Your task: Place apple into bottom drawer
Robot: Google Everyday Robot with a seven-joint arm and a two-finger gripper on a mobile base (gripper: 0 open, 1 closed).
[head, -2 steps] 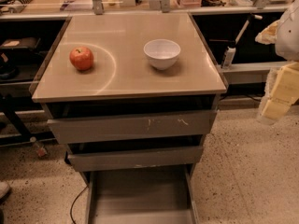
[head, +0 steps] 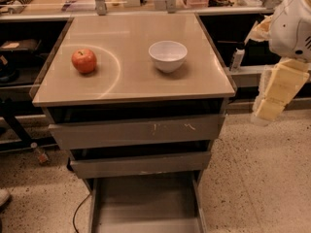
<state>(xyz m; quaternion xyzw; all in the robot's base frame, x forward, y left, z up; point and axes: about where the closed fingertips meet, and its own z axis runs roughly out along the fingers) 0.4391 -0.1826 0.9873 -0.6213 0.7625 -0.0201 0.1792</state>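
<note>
The red-orange apple [head: 84, 61] sits on the left side of the beige cabinet top [head: 131, 79]. The bottom drawer [head: 146, 205] is pulled out at the foot of the cabinet, and its flat grey floor is bare. My gripper [head: 273, 95] hangs off the right side of the cabinet, higher than the cabinet top, far from the apple and holding nothing that I can see. The white arm body [head: 294, 23] is above it.
A white bowl [head: 167, 56] stands on the cabinet top, right of the apple. The two upper grey drawers [head: 138, 130] are slightly open. Dark shelving lines both sides. A black cable [head: 77, 215] lies on the speckled floor left of the drawer.
My gripper and arm have shifted slightly to the left, toward the cabinet. The apple, the bowl and the drawers have not moved.
</note>
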